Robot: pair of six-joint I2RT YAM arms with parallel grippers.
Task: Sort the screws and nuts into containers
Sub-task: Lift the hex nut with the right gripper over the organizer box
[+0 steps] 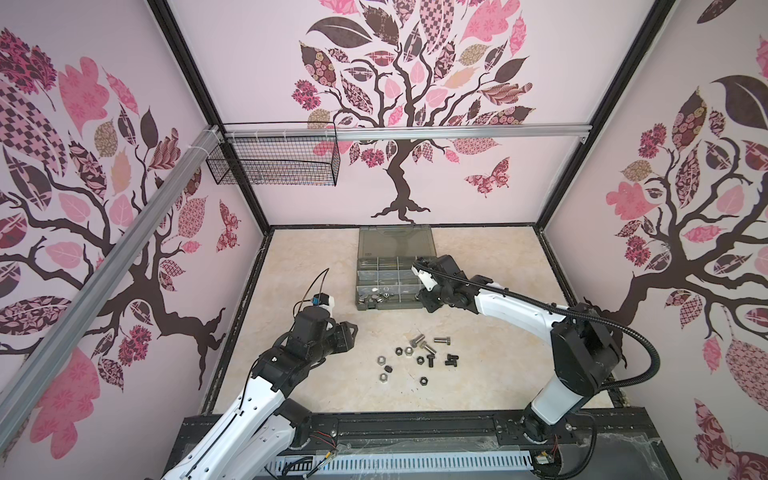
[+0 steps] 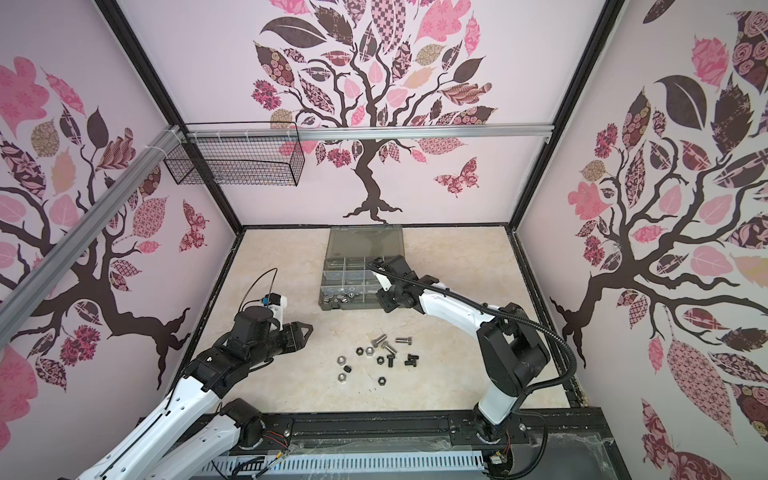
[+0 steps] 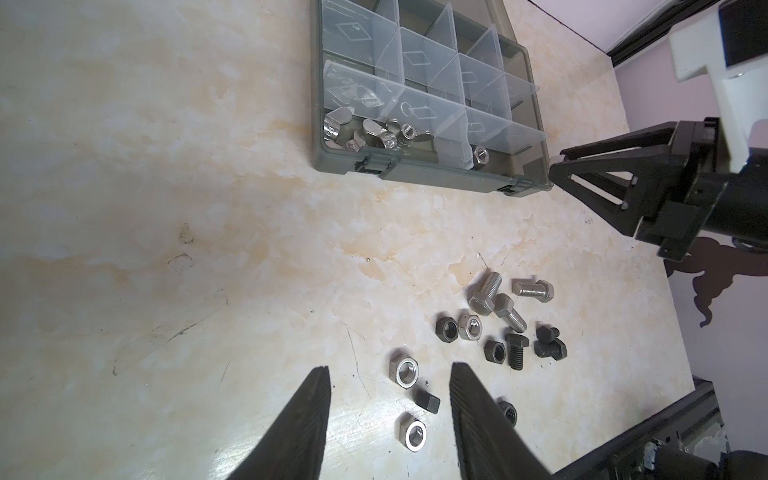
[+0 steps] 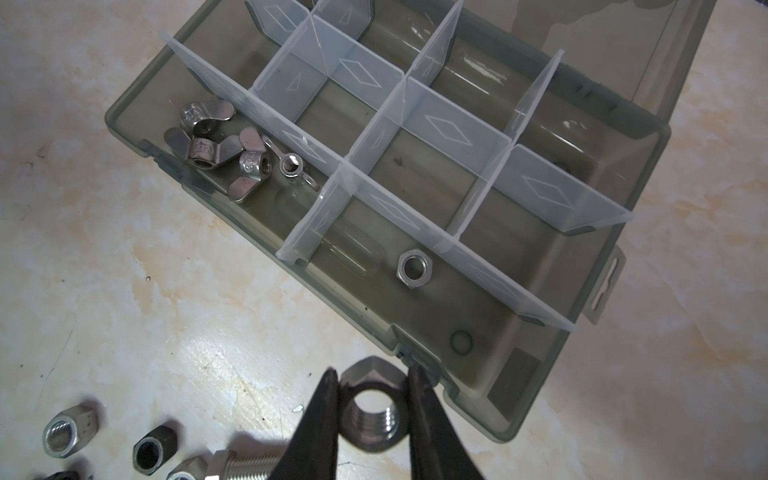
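A silver hex nut (image 4: 372, 411) sits pinched in the narrow-set right claw (image 4: 372, 371) at the organiser case's (image 4: 482, 411) near wall, so delivery seems in hand. Next it needs carrying over the compartment (image 4: 457, 307) holding a matching hex nut (image 4: 415, 269), then release. The left claw (image 3: 389, 368) hangs half open, empty, over loose screws and nuts (image 3: 487, 293) on the marbled tabletop (image 1: 311, 382), amid pink tree-patterned walls (image 1: 457, 187).

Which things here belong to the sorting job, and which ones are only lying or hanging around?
Belong to the job: loose screws, loose nuts, organiser case, wing nuts already in it, hex nut held in the right tool.
Not part of it: wire mesh basket, aluminium rail, tree wall pictures.
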